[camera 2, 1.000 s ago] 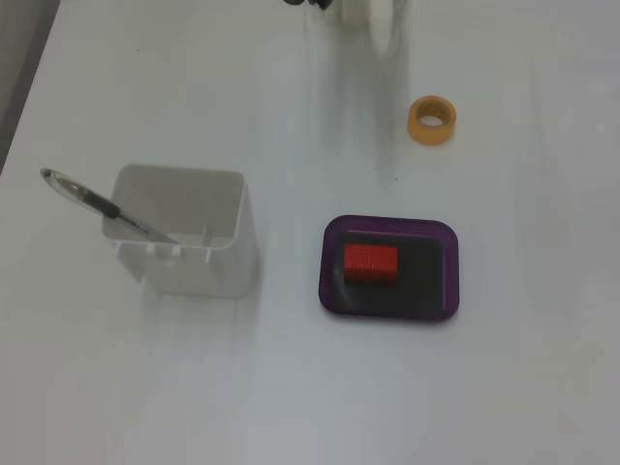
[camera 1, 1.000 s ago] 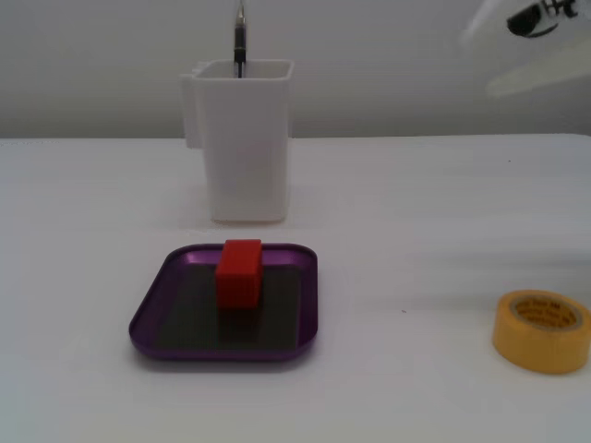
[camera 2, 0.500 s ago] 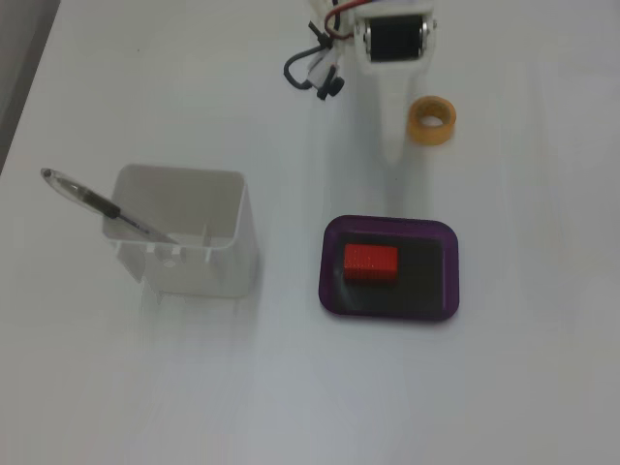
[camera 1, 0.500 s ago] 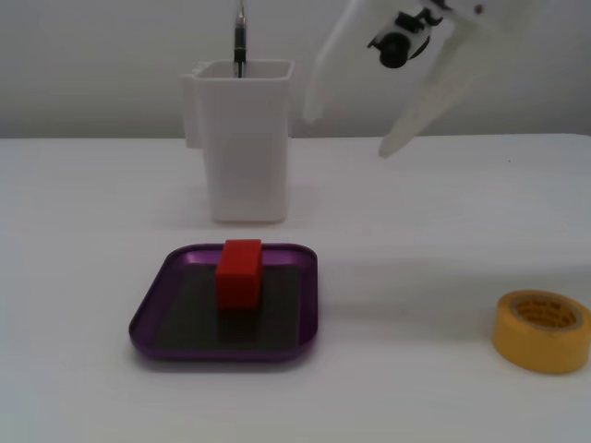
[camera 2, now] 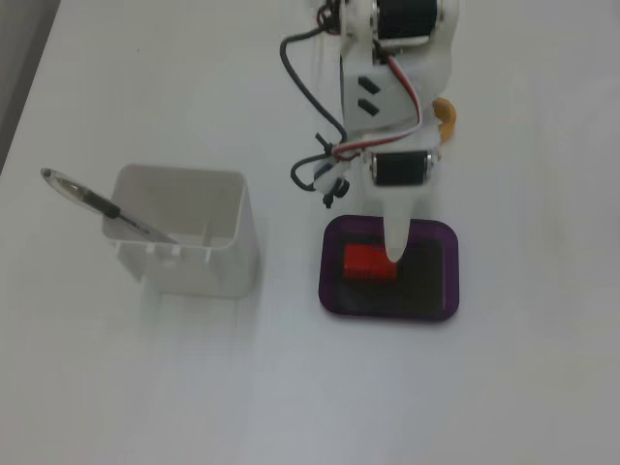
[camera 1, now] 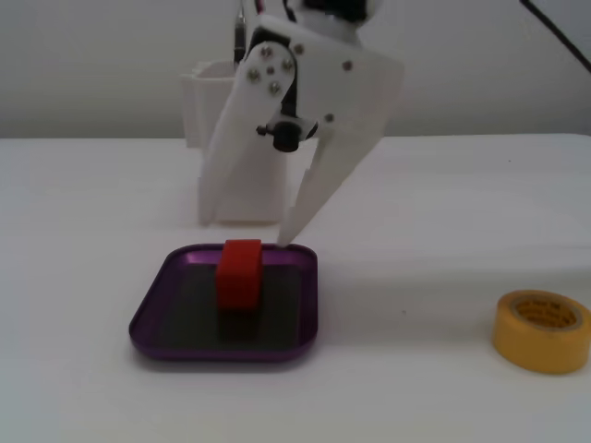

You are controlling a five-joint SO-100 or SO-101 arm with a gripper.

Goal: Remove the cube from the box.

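The red cube [camera 1: 239,272] sits inside the purple box [camera 1: 157,314], on its dark floor, left of the middle in a fixed view. My white gripper [camera 1: 247,233] is open, its two fingers spread wide just above and behind the cube, touching nothing. In the top-down fixed view the cube [camera 2: 366,262] lies in the left half of the box [camera 2: 436,291]. One white finger [camera 2: 398,228] points down over the cube's right end there; the other finger is hidden under the arm.
A tall white container [camera 2: 194,257] with a pen [camera 2: 107,207] in it stands left of the box in the top-down view, behind the gripper [camera 1: 208,101] in the other. A yellow tape roll [camera 1: 542,329] lies on the white table, partly hidden by the arm from above [camera 2: 447,116].
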